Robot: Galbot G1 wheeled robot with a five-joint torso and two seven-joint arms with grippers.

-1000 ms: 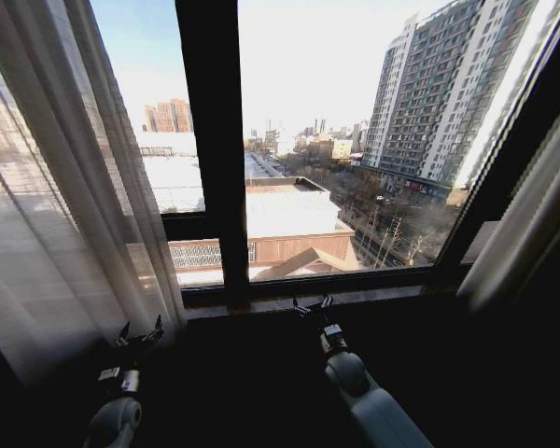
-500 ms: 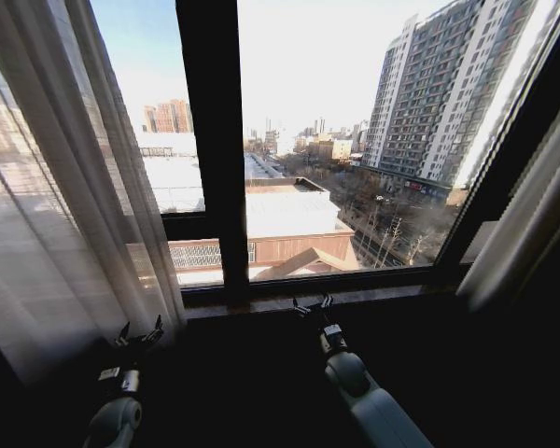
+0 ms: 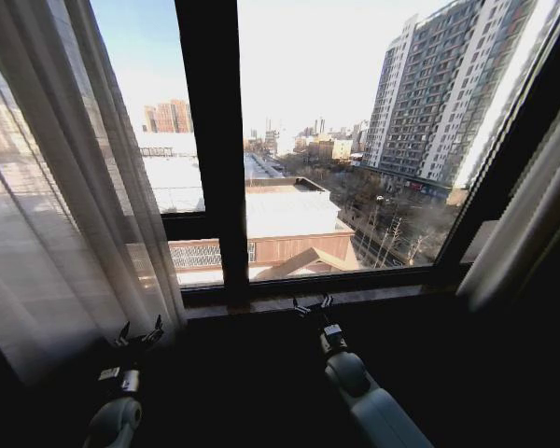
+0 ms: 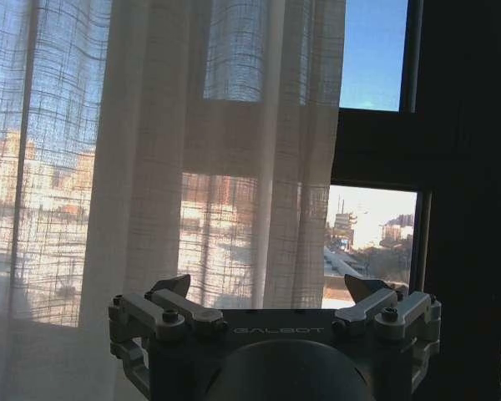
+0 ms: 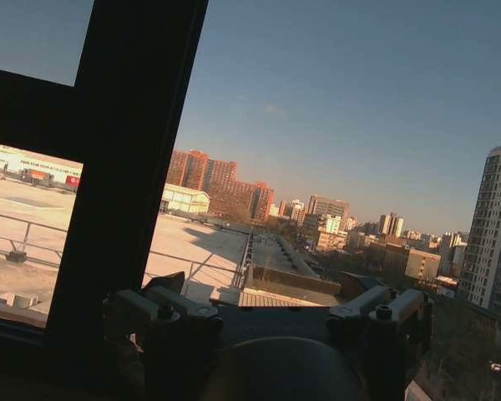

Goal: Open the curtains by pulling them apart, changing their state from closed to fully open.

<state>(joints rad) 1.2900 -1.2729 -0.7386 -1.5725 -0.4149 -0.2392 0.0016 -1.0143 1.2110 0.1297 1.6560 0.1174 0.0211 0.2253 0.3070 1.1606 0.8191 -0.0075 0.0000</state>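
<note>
The curtains hang apart. A sheer white panel [image 3: 65, 187] is gathered in pleats at the left of the window, and a cream-beige bunch [image 3: 532, 224] hangs at the right edge. My left gripper [image 3: 138, 334] is low beside the left panel's hem, open, holding nothing. In the left wrist view that gripper [image 4: 267, 288] faces the sheer fabric [image 4: 150, 150], fingers spread, not touching it. My right gripper [image 3: 314, 306] points at the sill below the window's middle, open and empty. In the right wrist view the right gripper [image 5: 263, 286] faces bare glass.
A dark vertical window frame bar [image 3: 213, 140] splits the glass, with a crossbar [image 3: 182, 226] on its left and a sill [image 3: 308, 297] below. The same bar [image 5: 125, 167] stands close before the right wrist. City buildings lie outside. The wall under the sill is dark.
</note>
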